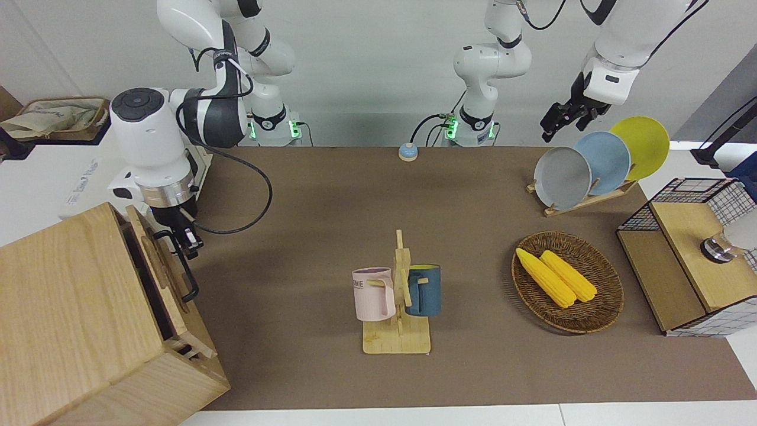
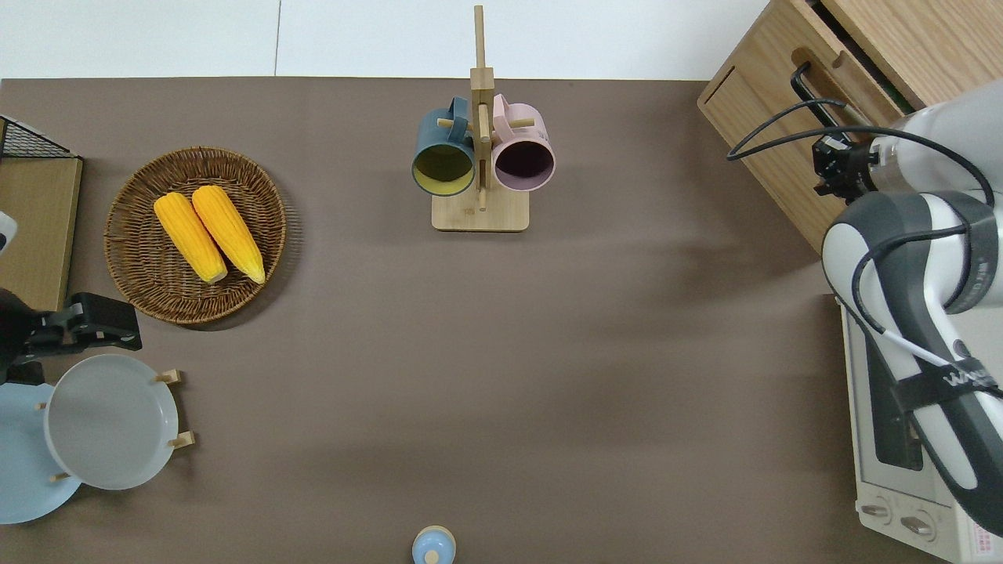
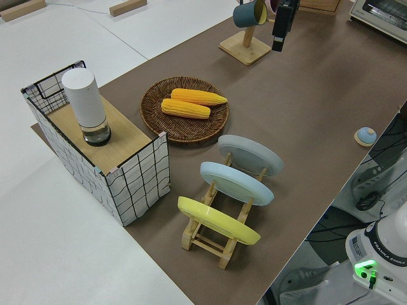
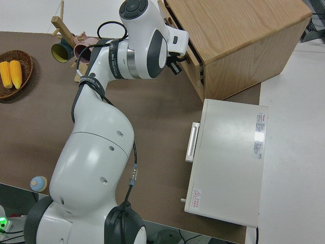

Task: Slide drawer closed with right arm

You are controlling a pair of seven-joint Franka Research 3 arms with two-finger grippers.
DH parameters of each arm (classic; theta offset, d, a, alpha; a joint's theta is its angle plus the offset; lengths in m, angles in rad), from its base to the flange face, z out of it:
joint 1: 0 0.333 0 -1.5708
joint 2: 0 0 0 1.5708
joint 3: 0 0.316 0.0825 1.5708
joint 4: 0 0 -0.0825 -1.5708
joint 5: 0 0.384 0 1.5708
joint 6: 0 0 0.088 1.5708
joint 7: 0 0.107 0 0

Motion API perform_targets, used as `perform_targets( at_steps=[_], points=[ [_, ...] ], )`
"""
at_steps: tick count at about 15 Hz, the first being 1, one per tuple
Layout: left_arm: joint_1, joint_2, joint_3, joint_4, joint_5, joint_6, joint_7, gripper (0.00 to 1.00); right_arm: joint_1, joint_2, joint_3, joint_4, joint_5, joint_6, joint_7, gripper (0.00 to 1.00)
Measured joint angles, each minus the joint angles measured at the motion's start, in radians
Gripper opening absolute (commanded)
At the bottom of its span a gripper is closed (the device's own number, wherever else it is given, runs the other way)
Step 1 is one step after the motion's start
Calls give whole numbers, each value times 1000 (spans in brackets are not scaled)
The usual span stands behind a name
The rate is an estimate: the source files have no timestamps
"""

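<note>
The light-wood drawer (image 1: 155,260) of the big pale-wood cabinet (image 1: 65,307) stands almost shut, with only a narrow dark gap along its top. Its black bar handle (image 1: 184,269) runs down the drawer front. My right gripper (image 1: 182,239) is at the end of the handle nearer to the robots, touching or nearly touching it. In the overhead view the gripper (image 2: 834,160) sits against the drawer front (image 2: 850,78). The right side view shows the gripper (image 4: 175,63) at the cabinet front. My left arm is parked.
A white toaster oven (image 2: 901,439) stands beside the cabinet, nearer to the robots. A mug rack (image 1: 397,302) stands mid-table. Toward the left arm's end are a wicker basket of corn (image 1: 568,284), a plate rack (image 1: 591,163) and a wire-mesh box (image 1: 686,254).
</note>
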Motion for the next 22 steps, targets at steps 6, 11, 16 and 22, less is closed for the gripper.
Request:
perform_targets(
  at_steps=[6, 11, 16, 22],
  points=[
    [0, 0, 0, 0, 0, 0, 0, 993, -40, 14, 19, 21, -8, 2, -68, 0],
    [0, 0, 0, 0, 0, 0, 0, 993, -35, 14, 32, 24, -49, 2, -87, 6],
    [0, 0, 0, 0, 0, 0, 0, 993, 61, -35, 40, 5, -54, -69, -135, 281],
    [0, 0, 0, 0, 0, 0, 0, 993, 144, -155, 44, -18, -23, -230, -380, 985]
  ],
)
